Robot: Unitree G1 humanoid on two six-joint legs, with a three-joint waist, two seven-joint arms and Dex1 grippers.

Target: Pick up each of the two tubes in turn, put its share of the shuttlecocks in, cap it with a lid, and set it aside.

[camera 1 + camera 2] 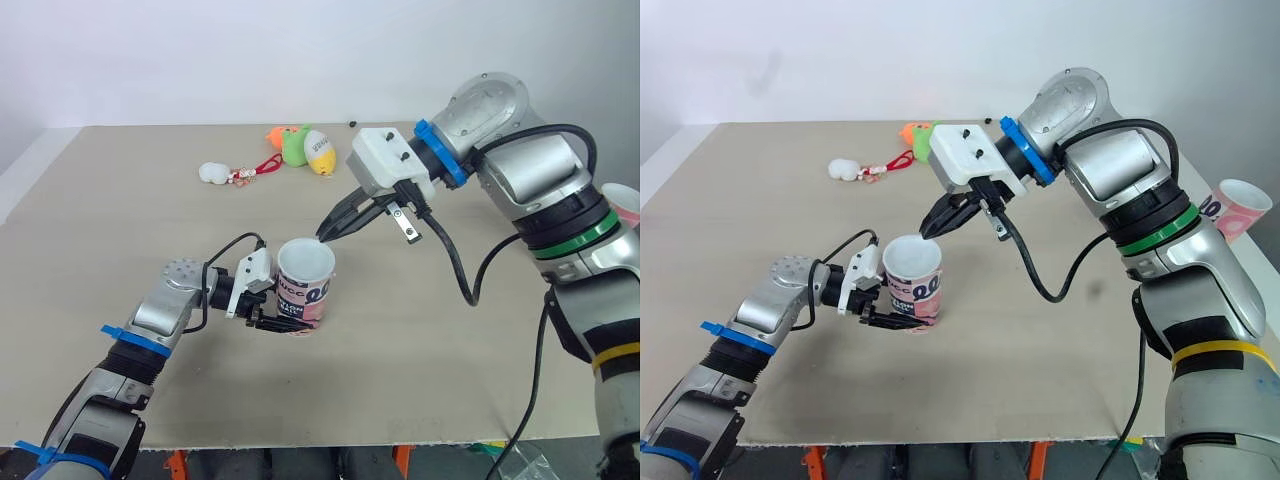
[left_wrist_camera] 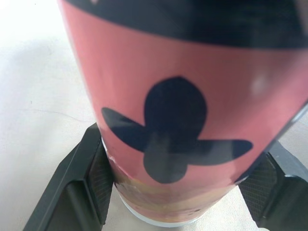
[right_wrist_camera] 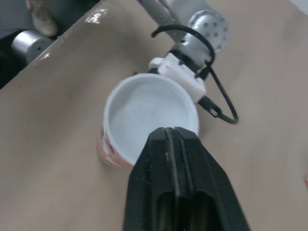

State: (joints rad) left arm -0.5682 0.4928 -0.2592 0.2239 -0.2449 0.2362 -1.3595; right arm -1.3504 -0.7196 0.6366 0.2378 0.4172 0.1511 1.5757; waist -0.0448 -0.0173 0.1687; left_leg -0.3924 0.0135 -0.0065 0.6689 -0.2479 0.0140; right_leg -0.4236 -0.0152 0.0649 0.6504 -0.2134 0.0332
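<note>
- On the table (image 1: 450, 380), left gripper (image 1: 278, 318) clamps the tube (image 1: 305, 280) low on its wall — judged light, thin-walled, crushable; hold gently.
- At its rim, right gripper (image 1: 325, 236) pinched closed.

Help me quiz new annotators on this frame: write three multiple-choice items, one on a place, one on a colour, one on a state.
1. Where are the tips of the right pincer?
A) at the rim of the tube
B) under the tube
C) well away from it

2. What colour is the tube's top?
A) black
B) white
C) green

3. How is the tube that the left pincer grips?
A) lying down
B) capped
C) upright, uncapped

Answers: 1 A, the shut tips sit at the rim. 2 B, the right wrist view shows a white lid. 3 B, a white lid closes its top.
</note>
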